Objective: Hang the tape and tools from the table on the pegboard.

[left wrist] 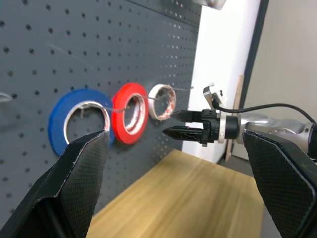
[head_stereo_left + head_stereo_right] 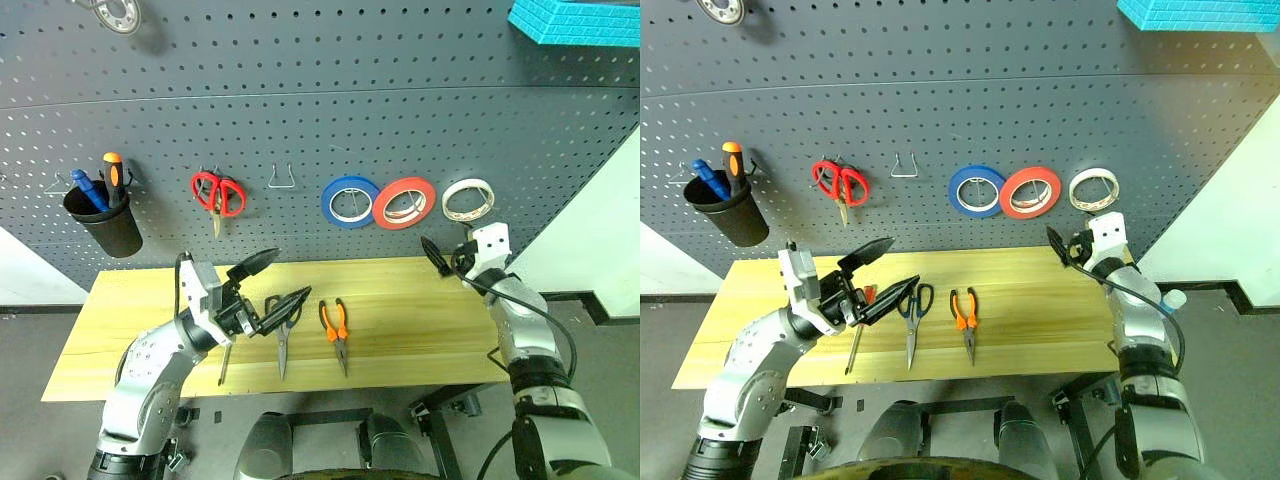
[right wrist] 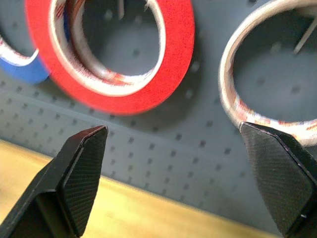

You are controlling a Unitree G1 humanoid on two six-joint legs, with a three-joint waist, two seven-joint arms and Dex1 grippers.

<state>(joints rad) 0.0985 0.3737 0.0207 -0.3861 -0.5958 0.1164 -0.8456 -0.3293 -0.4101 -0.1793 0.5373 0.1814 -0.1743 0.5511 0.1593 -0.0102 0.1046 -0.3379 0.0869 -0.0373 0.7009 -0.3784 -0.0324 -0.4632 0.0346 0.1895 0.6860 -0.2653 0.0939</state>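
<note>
I see the cream tape [image 2: 468,199] hung on the pegboard [image 2: 300,120]; my right end effector [image 2: 436,256], released, sits just off it at seven o'clock; the left end effector [image 2: 272,283] gapes over the surface [image 2: 420,320].

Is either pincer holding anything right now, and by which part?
Nothing is held: the left pincer and right pincer are both open and empty.

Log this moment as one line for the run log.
tape: hung on pegboard | screwdriver, scissors, pliers: on table | right gripper: open, empty | left gripper: open, empty
</note>
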